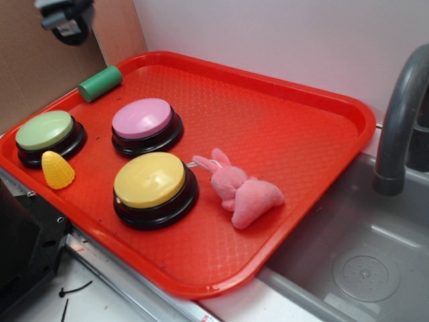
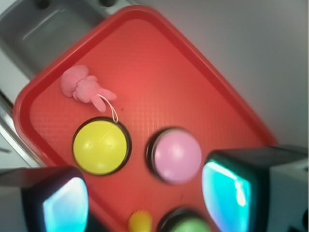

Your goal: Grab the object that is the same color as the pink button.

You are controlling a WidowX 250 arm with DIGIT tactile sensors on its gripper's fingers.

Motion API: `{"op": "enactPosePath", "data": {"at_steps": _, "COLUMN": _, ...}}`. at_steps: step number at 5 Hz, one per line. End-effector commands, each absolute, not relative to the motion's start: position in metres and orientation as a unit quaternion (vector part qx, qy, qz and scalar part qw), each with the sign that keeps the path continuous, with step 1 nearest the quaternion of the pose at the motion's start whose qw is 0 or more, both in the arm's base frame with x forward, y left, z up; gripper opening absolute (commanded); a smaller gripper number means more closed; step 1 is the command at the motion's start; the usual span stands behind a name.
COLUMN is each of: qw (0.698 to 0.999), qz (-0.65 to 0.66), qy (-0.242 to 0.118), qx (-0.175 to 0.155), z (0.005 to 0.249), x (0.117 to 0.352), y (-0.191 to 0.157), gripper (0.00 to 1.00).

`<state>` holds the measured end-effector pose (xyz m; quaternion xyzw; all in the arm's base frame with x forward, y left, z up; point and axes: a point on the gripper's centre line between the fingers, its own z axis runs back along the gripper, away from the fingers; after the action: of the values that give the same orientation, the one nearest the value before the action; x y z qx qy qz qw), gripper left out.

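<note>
Gripper (image 2: 145,198) status: in the wrist view we see both fingers spread wide apart at the lower corners of the frame, with nothing between them. In the exterior view we find the gripper high at the far left, above the far left corner of the red tray (image 1: 322,94) and well apart from every item on it.

Target identification: we match colour against the pink button (image 1: 142,119), which sits at the middle left of the tray. Only the pink plush bunny (image 1: 242,191) shares that colour. It lies on its side near the tray's near right edge, just right of the yellow button (image 1: 150,180), with its ears pointing left toward that button. A thin white loop at the ears (image 2: 112,112) reaches almost to the button's base. We exclude the yellow corn toy (image 1: 57,170), the green cylinder (image 1: 100,83) and the green button (image 1: 45,130).

Handling properties, as we judge them: the bunny appears light, soft and fuzzy. It should compress under the fingers and not slip, and it is not fragile. It may shift on the textured tray if pushed sideways.

Recommended hold: we close across the thick middle of the body, approaching from above. We avoid the ears and the loop, which are thin and lie too close to the yellow button for clear finger access.
</note>
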<state>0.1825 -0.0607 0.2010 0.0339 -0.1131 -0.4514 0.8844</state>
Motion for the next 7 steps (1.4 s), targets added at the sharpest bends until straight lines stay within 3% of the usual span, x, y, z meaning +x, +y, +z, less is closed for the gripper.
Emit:
{"op": "enactPosePath", "data": {"at_steps": 1, "qw": 0.746, "qz": -0.65, "qy": -0.143, "qx": -0.035, "z": 0.163, "x": 0.207, "y": -0.115, "gripper": 1.0}}
{"op": "enactPosePath", "data": {"at_steps": 2, "qw": 0.669, "qz": -0.733, "qy": -0.111, "qx": -0.053, "z": 0.135, "x": 0.212, "y": -0.133, "gripper": 1.0}}
{"op": "enactPosePath", "data": {"at_steps": 4, "qw": 0.671, "qz": -0.739, "qy": -0.051, "qx": -0.039, "z": 0.086, "x": 0.217, "y": -0.159, "gripper": 1.0}}
{"op": "enactPosePath", "data": {"at_steps": 7, "qw": 0.658, "qz": -0.752, "qy": 0.009, "qx": -0.048, "z": 0.036, "x": 0.207, "y": -0.169, "gripper": 1.0}}
